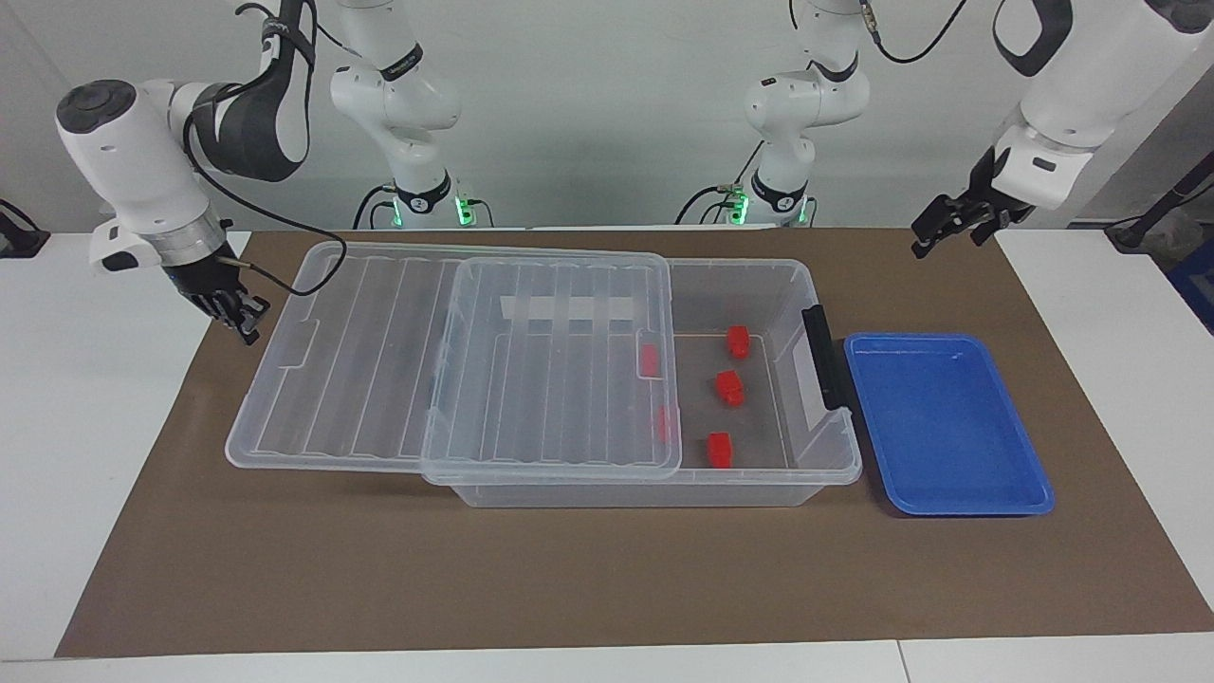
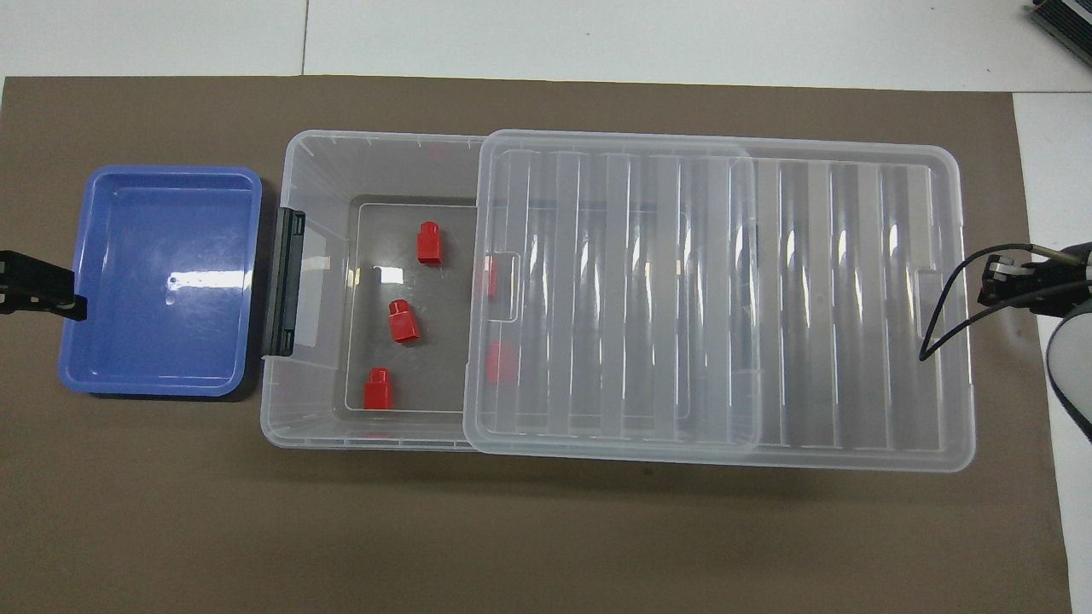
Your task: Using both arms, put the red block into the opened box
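The box [image 1: 838, 453] is a clear bin on the brown mat, with its ribbed lid [image 1: 379, 360] slid toward the right arm's end. Three red blocks [image 1: 729, 387] lie in a row on the uncovered floor of the box. Two more red blocks [image 2: 497, 362] show through the lid. My left gripper [image 1: 944, 242] hangs open and empty, high over the mat beside the blue tray. My right gripper [image 1: 237, 315] is shut on nothing, just off the lid's overhanging end, and does not touch it.
A shallow blue tray [image 1: 948, 493] lies beside the box at the left arm's end of the table. A dark grey latch [image 1: 823, 365] stands on the box wall facing the tray. Brown mat [image 1: 569, 579] covers the table's middle.
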{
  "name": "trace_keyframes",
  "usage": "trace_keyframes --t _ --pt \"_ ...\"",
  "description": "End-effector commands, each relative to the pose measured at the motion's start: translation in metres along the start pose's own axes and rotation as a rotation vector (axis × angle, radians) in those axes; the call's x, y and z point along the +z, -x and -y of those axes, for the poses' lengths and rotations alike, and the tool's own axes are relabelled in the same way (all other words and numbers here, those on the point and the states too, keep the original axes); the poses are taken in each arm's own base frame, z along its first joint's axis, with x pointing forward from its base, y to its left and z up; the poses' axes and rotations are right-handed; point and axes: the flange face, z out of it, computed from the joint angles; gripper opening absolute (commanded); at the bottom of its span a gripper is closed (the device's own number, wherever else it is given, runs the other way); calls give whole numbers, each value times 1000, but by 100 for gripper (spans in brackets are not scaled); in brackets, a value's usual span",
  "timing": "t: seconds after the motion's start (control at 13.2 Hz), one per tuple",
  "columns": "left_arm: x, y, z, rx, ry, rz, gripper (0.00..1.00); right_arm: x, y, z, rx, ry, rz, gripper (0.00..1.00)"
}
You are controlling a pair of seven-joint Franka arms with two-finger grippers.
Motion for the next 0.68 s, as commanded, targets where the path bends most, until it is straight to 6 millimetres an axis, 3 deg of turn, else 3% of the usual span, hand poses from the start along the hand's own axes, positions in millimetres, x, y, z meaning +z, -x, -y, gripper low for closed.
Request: trace_keyframes --t 0.0,0.45,0.61 --pt "3 10 -15 36 -14 4 100 4 6 1 1 -6 -6 0" --pt "20 11 -21 105 -18 -38 100 3 14 44 -75 -20 -33 0" --pt "18 10 -28 157 -19 -54 100 7 25 70 -122 -22 -22 0"
